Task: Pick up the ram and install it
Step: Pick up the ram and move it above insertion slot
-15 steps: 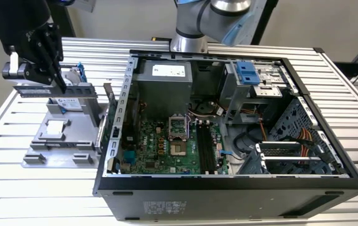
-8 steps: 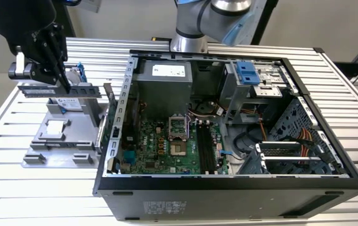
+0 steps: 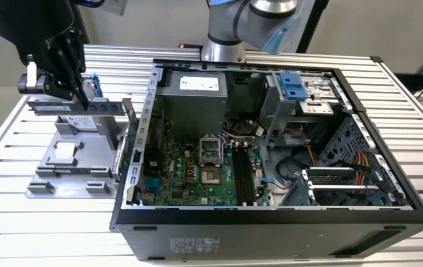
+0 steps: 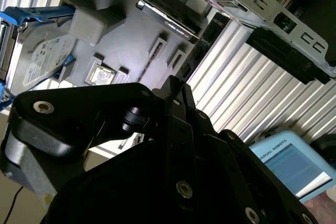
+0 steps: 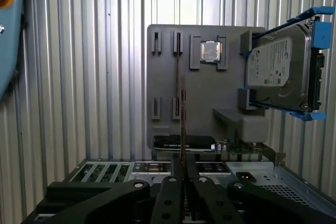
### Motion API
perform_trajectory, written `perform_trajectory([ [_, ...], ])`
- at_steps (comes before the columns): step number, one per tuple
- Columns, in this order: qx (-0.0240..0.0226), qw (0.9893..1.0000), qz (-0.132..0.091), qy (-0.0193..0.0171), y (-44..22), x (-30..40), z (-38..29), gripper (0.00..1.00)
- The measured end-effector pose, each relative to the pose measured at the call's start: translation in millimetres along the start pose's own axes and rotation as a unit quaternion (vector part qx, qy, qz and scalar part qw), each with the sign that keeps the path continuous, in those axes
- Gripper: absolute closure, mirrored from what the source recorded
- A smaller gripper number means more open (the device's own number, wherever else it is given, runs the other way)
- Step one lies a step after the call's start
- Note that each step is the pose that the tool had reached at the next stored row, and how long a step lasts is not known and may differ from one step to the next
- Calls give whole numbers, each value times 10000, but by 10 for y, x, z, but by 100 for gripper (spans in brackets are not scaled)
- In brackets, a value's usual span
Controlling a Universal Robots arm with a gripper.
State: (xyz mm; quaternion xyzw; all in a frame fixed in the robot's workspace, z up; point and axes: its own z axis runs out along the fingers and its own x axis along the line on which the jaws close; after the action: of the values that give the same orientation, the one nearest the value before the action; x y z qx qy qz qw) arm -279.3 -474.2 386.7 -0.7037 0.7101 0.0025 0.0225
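The ram [image 3: 74, 105] is in the gripper [image 3: 80, 100], whose jaws are clenched on it near the middle of its length, so the stick hangs level with both ends free. In the exterior view it is held above the grey parts holder [image 3: 70, 167] at that view's left. It is off to one side of the hard drive [image 3: 82, 121] standing in the holder and close beside the open computer case [image 3: 271, 219]. In the first wrist view the ram shows edge-on as a thin line running out from between the 2 fingers [image 5: 170, 198], roughly in line with the holder's narrow slots. I judge those slots stand it on edge for a pinch across its flat faces. The long black memory slots [image 3: 245, 175] lie inside the case.
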Motion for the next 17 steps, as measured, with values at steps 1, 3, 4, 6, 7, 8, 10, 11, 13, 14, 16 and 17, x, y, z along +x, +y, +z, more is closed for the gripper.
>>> perform_trajectory([
  [1,0,10000,0,0,-9,0,0,100],
  [3,0,10000,0,0,-28,0,1,100],
  [4,0,10000,0,0,-38,0,1,100],
  [6,0,10000,0,0,-57,0,2,100],
  [7,0,10000,0,0,-66,-1,2,100],
  [8,0,10000,0,1,-76,-1,2,100],
  [10,0,10000,0,1,-95,-1,3,100],
  [11,0,10000,0,1,-104,-1,3,100],
  [13,0,10000,0,1,-123,-1,3,100],
  [14,0,10000,0,1,-131,-1,4,100],
  [16,0,10000,0,1,-149,-1,4,100],
  [17,0,10000,0,2,-158,-1,4,100],
])
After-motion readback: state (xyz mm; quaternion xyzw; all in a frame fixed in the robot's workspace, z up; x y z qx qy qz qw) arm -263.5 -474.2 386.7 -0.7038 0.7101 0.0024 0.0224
